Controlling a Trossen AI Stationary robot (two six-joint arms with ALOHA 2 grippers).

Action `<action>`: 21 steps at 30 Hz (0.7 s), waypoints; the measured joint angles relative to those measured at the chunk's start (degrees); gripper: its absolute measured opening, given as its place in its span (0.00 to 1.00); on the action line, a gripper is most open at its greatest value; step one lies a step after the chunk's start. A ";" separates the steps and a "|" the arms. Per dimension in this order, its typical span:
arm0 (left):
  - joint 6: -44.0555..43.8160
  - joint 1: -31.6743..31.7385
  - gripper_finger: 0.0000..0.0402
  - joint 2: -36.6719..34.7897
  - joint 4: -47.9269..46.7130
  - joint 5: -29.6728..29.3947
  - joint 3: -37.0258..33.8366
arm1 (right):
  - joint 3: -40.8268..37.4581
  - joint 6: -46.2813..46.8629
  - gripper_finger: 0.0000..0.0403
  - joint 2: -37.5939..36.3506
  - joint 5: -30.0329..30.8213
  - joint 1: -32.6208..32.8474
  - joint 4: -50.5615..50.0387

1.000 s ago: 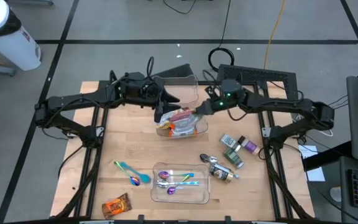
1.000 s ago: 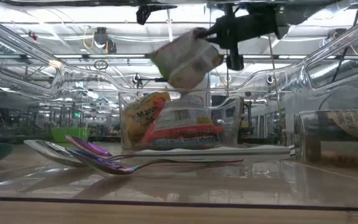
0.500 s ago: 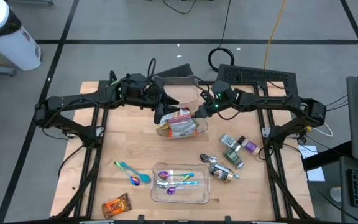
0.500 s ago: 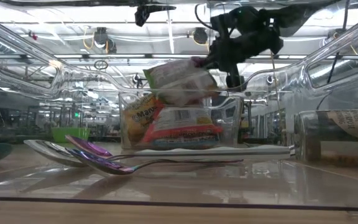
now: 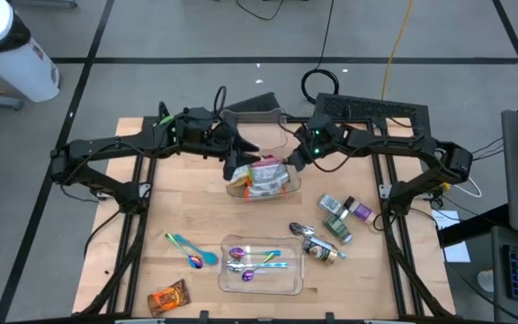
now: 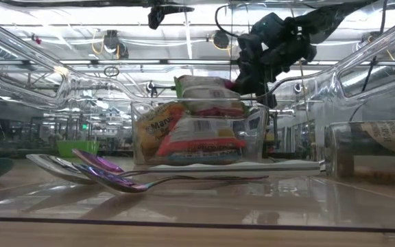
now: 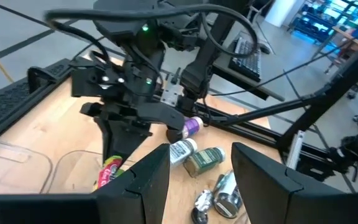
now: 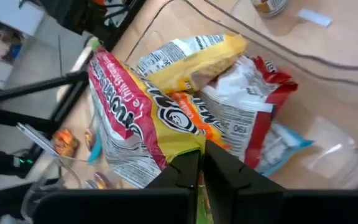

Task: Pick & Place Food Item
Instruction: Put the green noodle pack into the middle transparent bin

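Observation:
A clear container (image 5: 286, 189) stands mid-table with several snack bags in it. A pink, yellow and white snack bag (image 8: 135, 118) lies on top of the pile, also in the low view (image 6: 208, 89). My right gripper (image 5: 291, 162) is just right of the container, over its rim, shut on this bag; the low view shows it too (image 6: 247, 77). My left gripper (image 5: 236, 162) hovers open and empty at the container's left side, its own view (image 7: 201, 186) looking across at the right arm. My right gripper pinches the top bag by its edge (image 8: 178, 149) between its two shut fingers. The fingers slant down from the table's right and far side. The bag lies roughly level on the other bags (image 8: 241, 106) in the container, its far end away from the fingers.
A second clear container (image 5: 290, 286) with spoons stands near the front. Loose spoons (image 5: 190, 250) lie left of it, an orange packet (image 5: 168, 297) lies at the front left, spice jars (image 5: 340, 216) at the right. A clear lid (image 5: 261, 121) and a black mesh panel lie at the far edge.
My right gripper has gone down and a little toward the container with the bag. The bag, tilted and raised above the container a second ago, has come down level onto the pile of bags. The gripper stays shut on it.

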 joint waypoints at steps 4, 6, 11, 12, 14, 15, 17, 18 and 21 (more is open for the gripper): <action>0.04 0.00 0.44 0.00 0.00 -1.46 0.00 | 0.00 -1.50 0.05 0.00 -0.14 -0.56 -0.24; 0.30 0.00 0.44 0.00 -0.02 -1.73 -0.01 | 0.00 -2.00 0.08 0.00 -0.23 -0.79 -0.24; 0.39 0.00 0.44 0.00 -0.02 -1.74 0.00 | 0.00 -2.53 0.19 0.00 -1.55 -1.34 -0.61; 0.41 0.00 0.44 0.00 -0.02 -1.73 -0.01 | 0.00 -2.76 0.22 0.00 -1.55 -1.51 -0.71; 0.46 0.00 0.44 0.00 -0.02 -1.75 0.00 | 0.00 -2.81 0.27 0.00 -1.66 -1.92 -0.72; 0.46 0.00 0.44 0.00 -0.04 -1.75 0.00 | 0.00 -2.81 0.29 -0.12 -1.68 -2.29 -0.72; 0.46 0.00 0.44 0.00 -0.04 -1.75 0.00 | 0.00 -3.00 0.33 -0.55 -1.70 -3.31 -0.74; 0.46 0.00 0.44 0.00 -0.04 -1.75 0.00 | 0.00 -3.30 0.35 -0.95 -1.68 -3.94 -0.72; 0.46 0.00 0.44 0.00 -0.04 -1.75 0.00 | 0.00 -4.33 0.40 -2.59 -2.44 -6.01 -0.46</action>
